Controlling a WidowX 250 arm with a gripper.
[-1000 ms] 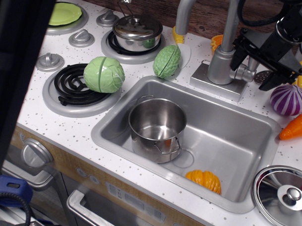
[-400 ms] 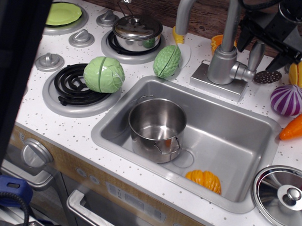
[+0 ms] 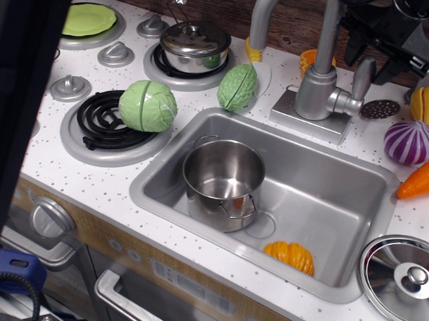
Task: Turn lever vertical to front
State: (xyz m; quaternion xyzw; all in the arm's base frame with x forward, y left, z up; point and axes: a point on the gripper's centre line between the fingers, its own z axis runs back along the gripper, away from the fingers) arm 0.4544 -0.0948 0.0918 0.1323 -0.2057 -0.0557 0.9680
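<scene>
The gripper (image 3: pixel 383 34) has risen from beside the faucet body toward the upper right corner of the frame and now sits above the lever (image 3: pixel 361 76), no longer touching it. Finger state cannot be determined; nothing is visibly held. The lever stands up and to the right from the faucet (image 3: pixel 316 90), right of centre. Judgement: the arm has released, either done or repositioning.

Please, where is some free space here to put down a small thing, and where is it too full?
Free: sink floor right of the steel pot, behind the orange gourd; counter strip before the coil burner. Crowded: right of the faucet, near the onion, carrot and lid.
</scene>
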